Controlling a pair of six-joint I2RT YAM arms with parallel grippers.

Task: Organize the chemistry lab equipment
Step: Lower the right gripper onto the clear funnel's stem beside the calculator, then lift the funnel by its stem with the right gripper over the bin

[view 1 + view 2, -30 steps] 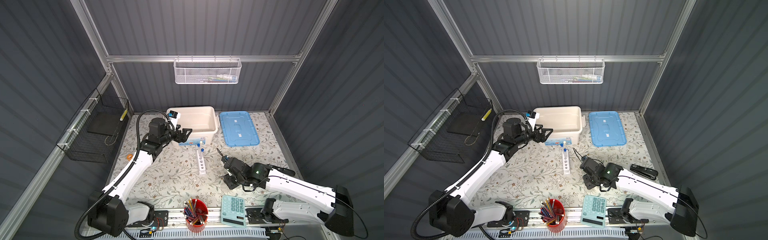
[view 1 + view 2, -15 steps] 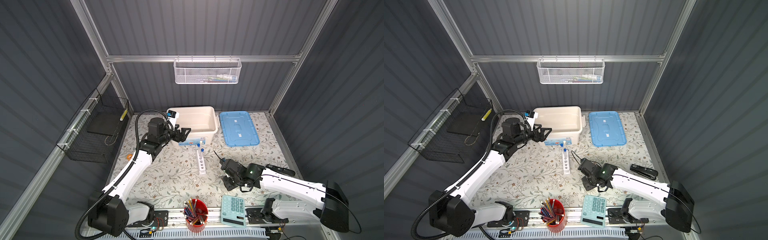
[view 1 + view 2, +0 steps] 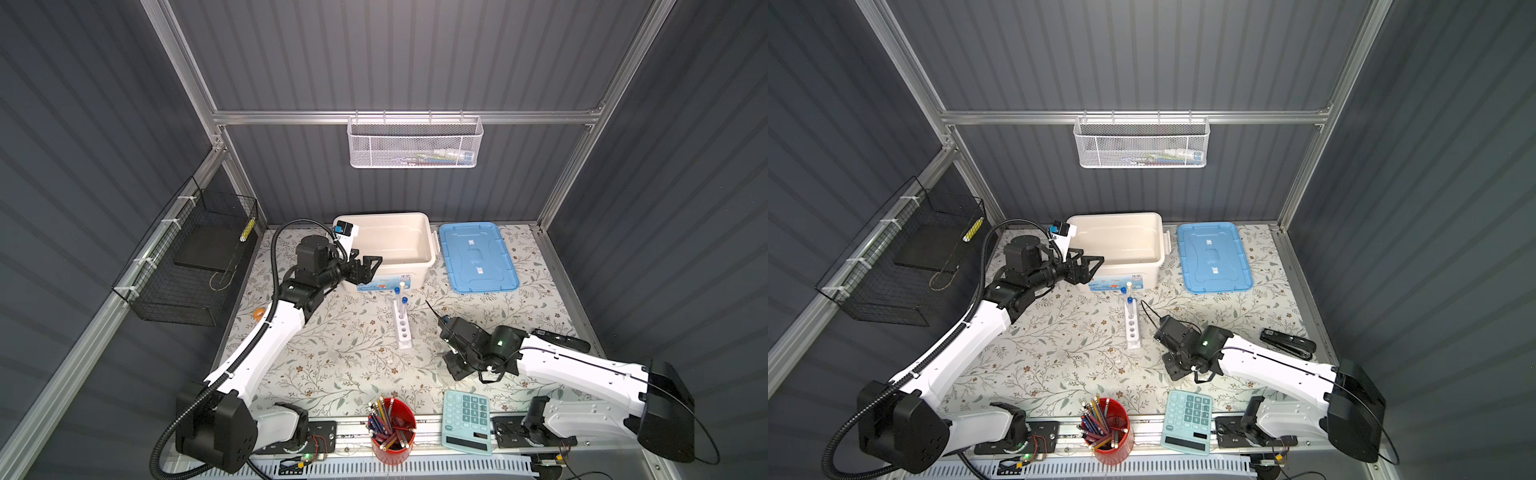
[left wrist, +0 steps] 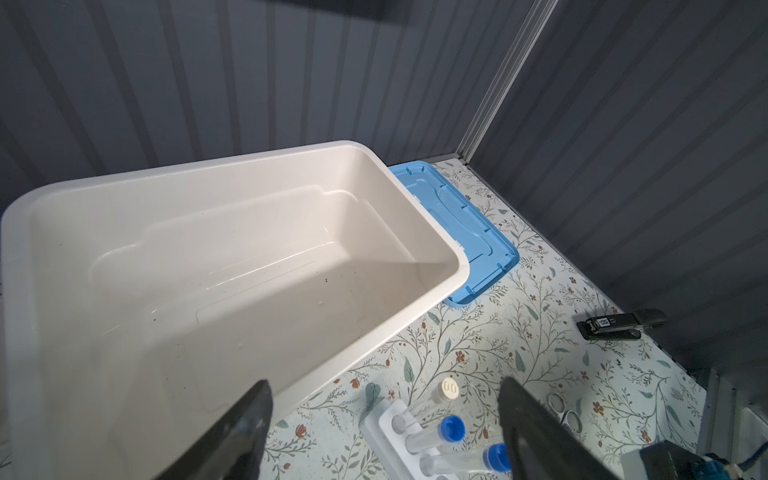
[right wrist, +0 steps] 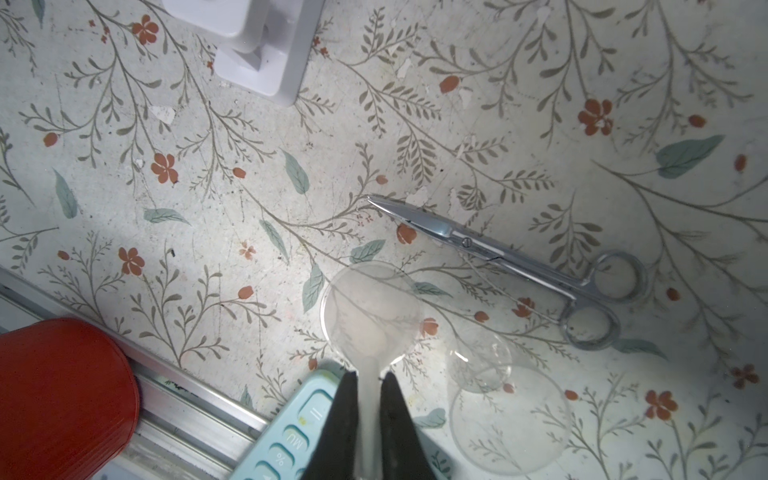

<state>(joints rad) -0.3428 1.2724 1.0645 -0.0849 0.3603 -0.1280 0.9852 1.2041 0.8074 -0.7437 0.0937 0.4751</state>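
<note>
In the right wrist view my right gripper [image 5: 369, 382] is shut on the stem of the small clear funnel [image 5: 370, 316], whose wide mouth points away over the floral mat. The silver scissors-like tool [image 5: 519, 257] lies just beyond it, and two clear dishes [image 5: 511, 419] lie beside it. The white rack [image 3: 402, 328] stands mid-table with two blue-capped test tubes [image 3: 404, 303] in its far holes. My left gripper [image 3: 368, 270] hovers open at the near wall of the cream bin [image 3: 424, 266], empty, with the rack [image 4: 386, 424] and tubes [image 4: 451, 428] below it.
A blue lid [image 3: 478, 257] lies right of the bin. The teal calculator [image 3: 465, 419] and red pencil cup [image 3: 392, 428] sit at the front edge, close to my right gripper [image 3: 453, 365]. A black stapler [image 3: 1287, 343] lies at the right edge. Wire baskets hang on the walls.
My right gripper's fingers have closed onto the funnel's stem, and that gripper has moved slightly down. The left arm has not moved.
</note>
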